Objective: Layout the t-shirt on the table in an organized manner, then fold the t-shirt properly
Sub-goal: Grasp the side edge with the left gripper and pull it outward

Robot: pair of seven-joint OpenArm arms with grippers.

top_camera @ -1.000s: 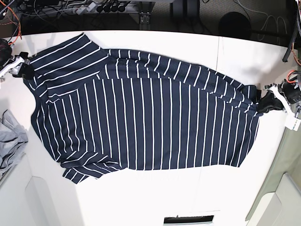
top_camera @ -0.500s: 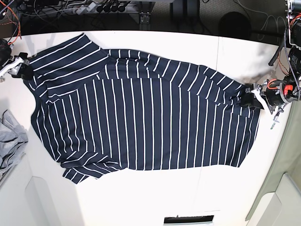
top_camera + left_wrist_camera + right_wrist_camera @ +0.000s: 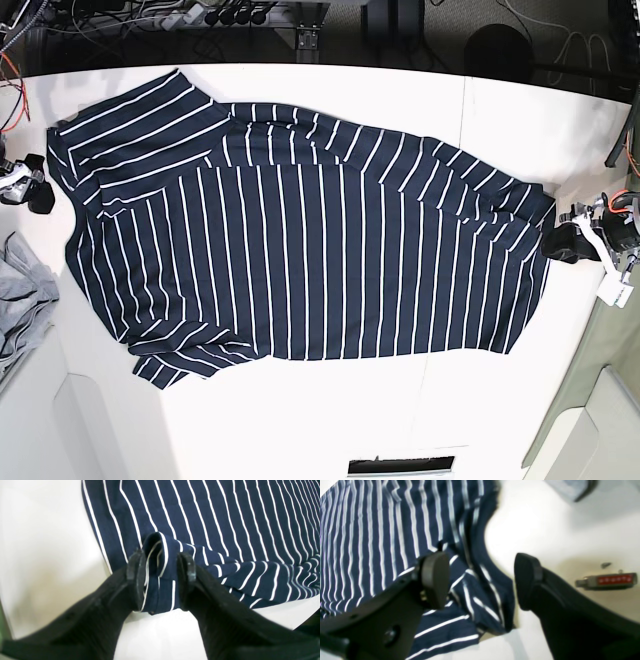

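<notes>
From the base view I count one t-shirt [image 3: 300, 260], spread across the table [image 3: 300, 430] with its stripes running mostly up and down the picture, one sleeve fanned out at the upper left corner and a second folded under at the lower left. One plain grey cloth [image 3: 22, 300] lies bunched at the table's left edge, apart from the shirt. I see two grippers: the right gripper [image 3: 35, 190] sits just off the shirt's left edge, and the left gripper [image 3: 563, 243] sits at the shirt's right corner; at this size I cannot tell how their jaws stand. In the left wrist view, the left gripper [image 3: 160, 580] has its two black fingers set a narrow way apart, with one rolled fold of the t-shirt [image 3: 225, 517] standing between them; the cloth touches the inner face of the finger on the picture's left, but I cannot tell whether the other presses it, so I cannot say it is gripped. The rest of the shirt lies flat beyond on the table [image 3: 45, 555]. In the right wrist view, which is blurred, the right gripper [image 3: 480, 580] stands wide, its two pads well apart, above the crumpled corner of the t-shirt [image 3: 382, 530], holding nothing. One small red-and-grey connector [image 3: 607, 580] lies on the table [image 3: 545, 530] to the right.
</notes>
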